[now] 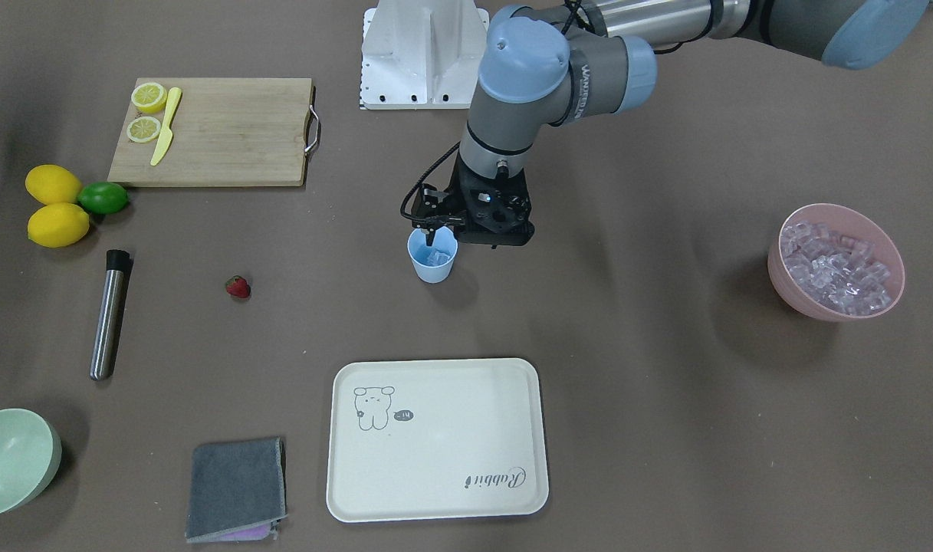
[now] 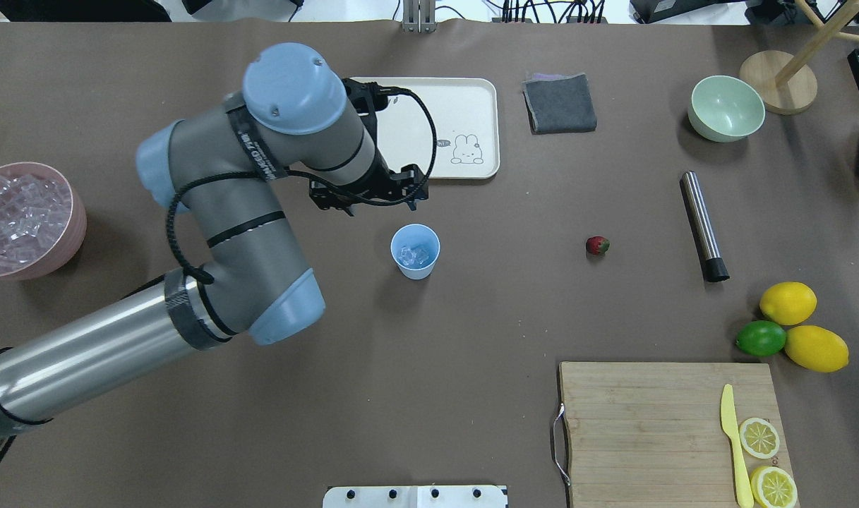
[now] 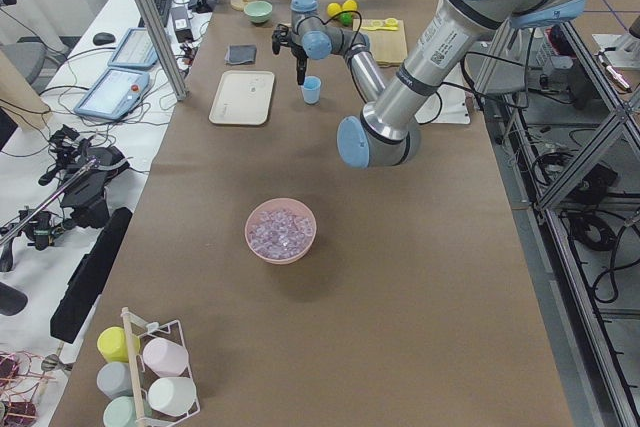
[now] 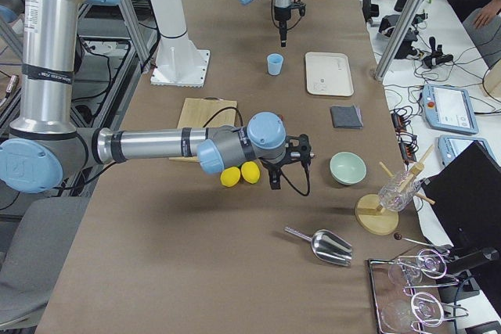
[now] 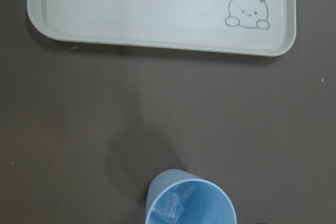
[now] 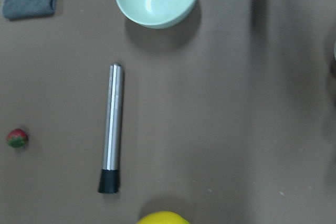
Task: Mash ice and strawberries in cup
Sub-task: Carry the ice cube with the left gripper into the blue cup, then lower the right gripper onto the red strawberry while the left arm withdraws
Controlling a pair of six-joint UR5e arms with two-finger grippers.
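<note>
Several ice cubes (image 1: pixel 436 257) sit in the cup (image 1: pixel 432 270) at the middle of the tabletop (image 1: pixel 665 192). The strawberry (image 1: pixel 238 287) lies well apart; soft and light, it is probably best pinched gently across its body. The left gripper (image 1: pixel 429 230) hangs over the rim. Whether its fingers, or the right gripper's (image 4: pixel 274 181), are wide or narrow cannot be told.

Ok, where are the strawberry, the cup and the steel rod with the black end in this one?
strawberry (image 2: pixel 597 245): overhead exterior view, on its red body.
cup (image 1: pixel 434 274): exterior front-facing view, on its outer wall below the rim.
steel rod (image 2: pixel 701 224): overhead exterior view, halfway along the metal shaft.
</note>
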